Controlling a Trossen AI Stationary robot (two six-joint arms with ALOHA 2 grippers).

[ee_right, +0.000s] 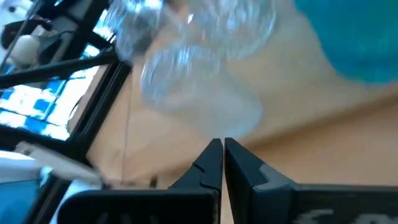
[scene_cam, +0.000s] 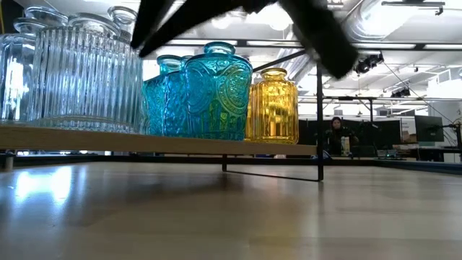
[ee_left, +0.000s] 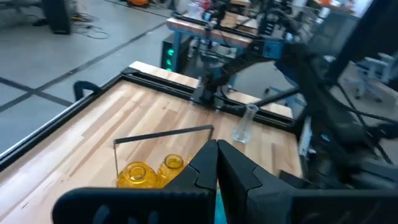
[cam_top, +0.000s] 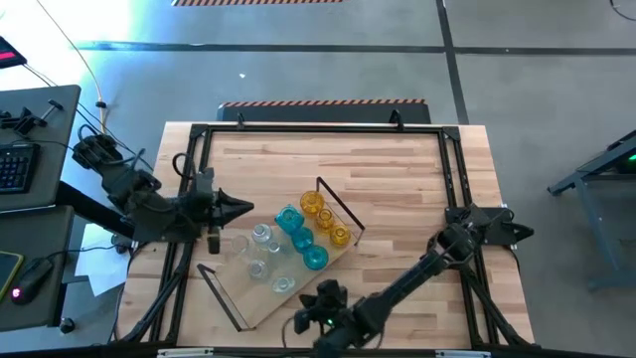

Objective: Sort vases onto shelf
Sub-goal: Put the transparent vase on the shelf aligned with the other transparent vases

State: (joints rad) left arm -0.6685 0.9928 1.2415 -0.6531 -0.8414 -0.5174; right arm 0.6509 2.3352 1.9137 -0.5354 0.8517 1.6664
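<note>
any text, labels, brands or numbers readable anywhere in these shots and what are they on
None can be read in any view.
The vases carry only embossed patterns, no words or labels.
The shelf board shows plain wood, no print.
The keyboard keys beside the table are too small to read.
The screens in the room behind are too far off to read.

The vases (cam_top: 293,239) stand in rows on the shelf (cam_top: 238,298), which lies slantwise on the table (cam_top: 397,179). Left gripper (cam_top: 246,207) hovers beside the shelf; right gripper (cam_top: 323,295) seems near its front edge.
</note>
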